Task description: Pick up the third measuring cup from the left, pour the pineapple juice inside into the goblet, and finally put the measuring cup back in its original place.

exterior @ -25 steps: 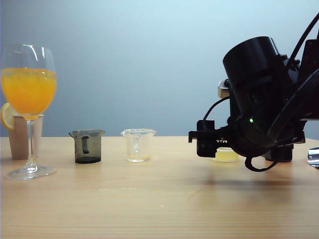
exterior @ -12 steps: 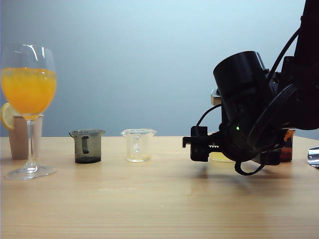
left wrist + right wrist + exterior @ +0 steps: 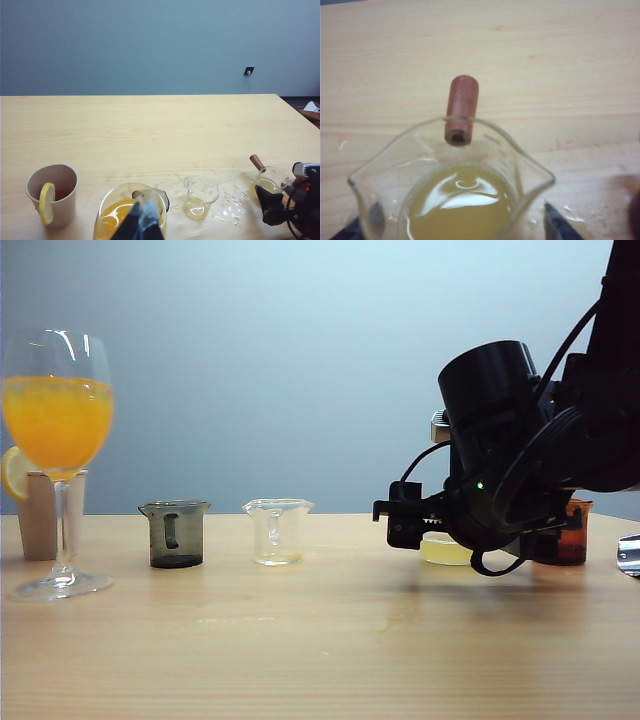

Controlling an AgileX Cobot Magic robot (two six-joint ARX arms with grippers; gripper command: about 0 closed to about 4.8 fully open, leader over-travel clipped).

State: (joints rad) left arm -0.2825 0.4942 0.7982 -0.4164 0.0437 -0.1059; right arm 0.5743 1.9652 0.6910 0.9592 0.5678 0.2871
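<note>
1. Surroundings: the goblet (image 3: pixel 58 455) stands at the far left of the table (image 3: pixel 300 640), well filled with deep orange drink; just behind it is a paper cup (image 3: pixel 52 194) with a lemon slice (image 3: pixel 46 202) on its rim; to its right stand a smoky grey cup (image 3: pixel 175 533) and then a clear handled cup (image 3: pixel 277 531), both well apart from the right arm.
2. Task item: the third measuring cup (image 3: pixel 452 185) sits on the table at the right, holding pineapple juice about a third of the way up; a brown stub handle (image 3: pixel 461 110) projects from its rim; an amber cup (image 3: pixel 568 532) stands just beyond it.
3. Right gripper (image 3: pixel 408 523): set low at the measuring cup, jaws spread wide, one dark fingertip (image 3: pixel 559 223) on each side of the cup; contact cannot be confirmed.
4. Left gripper (image 3: pixel 141 220): above the goblet; only dark tips show, but it is closed and empty.
5. Surface and room: pale wood tabletop with wet splashes near the cups; plain grey-blue wall behind.
6. Obscured: the right arm's black body covers most of the measuring cup in the exterior view.
</note>
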